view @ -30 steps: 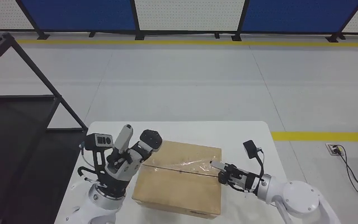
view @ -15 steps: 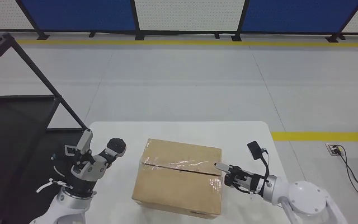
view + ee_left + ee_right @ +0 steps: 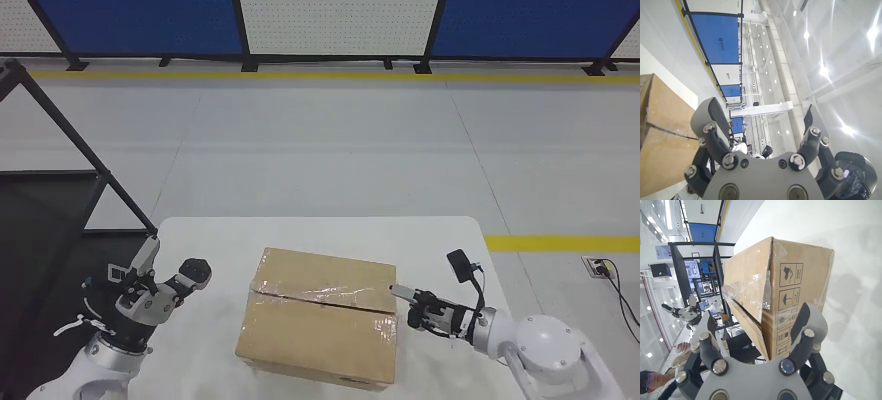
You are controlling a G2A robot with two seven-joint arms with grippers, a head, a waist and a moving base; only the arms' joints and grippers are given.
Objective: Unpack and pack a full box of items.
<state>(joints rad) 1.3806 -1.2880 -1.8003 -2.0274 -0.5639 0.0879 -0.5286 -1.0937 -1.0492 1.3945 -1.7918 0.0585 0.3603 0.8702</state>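
**Change noted:** One second ago the left gripper (image 3: 135, 262) sat at its end of the top seam of the box (image 3: 320, 320). It has since pulled clear and is now well apart from the carton, near the edge of the table (image 3: 430, 240). The right gripper (image 3: 757, 321) has eased back slightly from the opposite end of the seam.

**Judgement:** A pass along the clear tape (image 3: 745, 289) appears finished. Ahead of the right gripper the tape looks wrinkled and lifted and the seam slightly parted. Both flaps lie shut, so unpacking has not begun.

**Pose, left arm:** The arm is drawn back with its gripper tilted up toward the hall ceiling. The jaws are spread wide and hold nothing, and the box lies off to one side.

**Pose, right arm:** The gripper is levelled at the box's end, jaws spread and empty. The carton's end corner sits just ahead between its fingers, but contact cannot be confirmed.

**Box:** It rests mid-table, between the two grippers.
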